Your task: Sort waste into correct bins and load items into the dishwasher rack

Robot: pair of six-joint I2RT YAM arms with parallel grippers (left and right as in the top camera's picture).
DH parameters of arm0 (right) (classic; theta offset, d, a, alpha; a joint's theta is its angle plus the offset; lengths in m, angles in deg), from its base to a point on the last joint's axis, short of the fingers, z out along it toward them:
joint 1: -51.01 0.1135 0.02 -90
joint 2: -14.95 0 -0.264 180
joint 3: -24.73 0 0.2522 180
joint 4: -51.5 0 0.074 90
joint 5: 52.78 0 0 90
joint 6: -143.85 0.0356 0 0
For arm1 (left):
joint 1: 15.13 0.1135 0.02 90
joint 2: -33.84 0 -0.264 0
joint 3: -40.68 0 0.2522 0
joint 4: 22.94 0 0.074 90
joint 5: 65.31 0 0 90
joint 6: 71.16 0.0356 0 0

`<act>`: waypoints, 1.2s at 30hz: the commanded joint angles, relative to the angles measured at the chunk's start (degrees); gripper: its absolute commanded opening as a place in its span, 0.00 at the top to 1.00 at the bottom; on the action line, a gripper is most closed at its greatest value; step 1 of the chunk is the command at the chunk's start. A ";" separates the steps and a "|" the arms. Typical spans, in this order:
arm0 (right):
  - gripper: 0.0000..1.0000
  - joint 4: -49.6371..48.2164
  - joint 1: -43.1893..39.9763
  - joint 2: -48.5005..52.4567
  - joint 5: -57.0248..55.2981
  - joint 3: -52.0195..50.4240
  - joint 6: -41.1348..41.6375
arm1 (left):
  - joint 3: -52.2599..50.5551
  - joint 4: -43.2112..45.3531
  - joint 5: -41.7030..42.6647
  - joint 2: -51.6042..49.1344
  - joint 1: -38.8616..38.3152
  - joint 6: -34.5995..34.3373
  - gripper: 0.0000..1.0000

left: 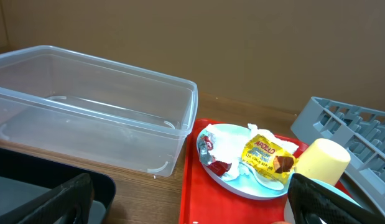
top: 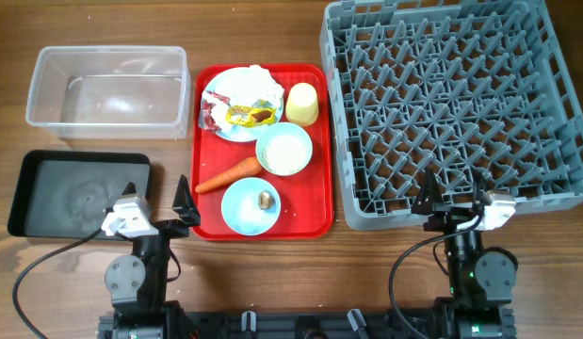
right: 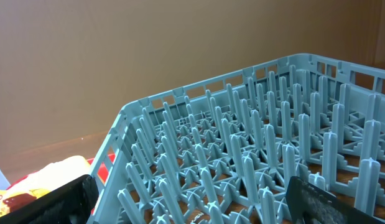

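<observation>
On the red serving tray sit a light blue plate with yellow and red wrappers, a white napkin and a white spoon. Beside it are a yellow cup, a bowl of white rice, an orange carrot and a bowl with a brown scrap. The clear tub and black tray lie left. The grey rack is right. My left gripper is open, empty, at the front left. My right gripper is open, empty, at the rack's front edge.
The wooden table carries everything. In the left wrist view the clear tub is ahead on the left, the plate and cup on the right. The right wrist view looks over the rack's pegs.
</observation>
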 commanded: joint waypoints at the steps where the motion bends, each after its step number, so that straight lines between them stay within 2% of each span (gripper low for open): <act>1: 0.00 -0.33 -0.26 -0.39 0.68 -0.09 -0.74 | -0.59 0.17 -0.39 0.42 -0.33 0.72 0.00; 5: 0.00 -0.33 -0.24 -0.39 0.66 -0.09 -0.72 | -0.59 0.15 -0.39 0.42 -0.33 0.72 0.00; 7: 0.00 -0.46 -0.26 -0.39 -0.83 -0.09 -3.67 | -0.59 0.15 -0.39 0.42 -0.33 0.72 0.00; 36: 0.00 -1.99 -0.26 -0.39 -1.25 -0.07 -0.94 | -0.59 0.17 -0.61 0.42 -0.33 0.72 0.00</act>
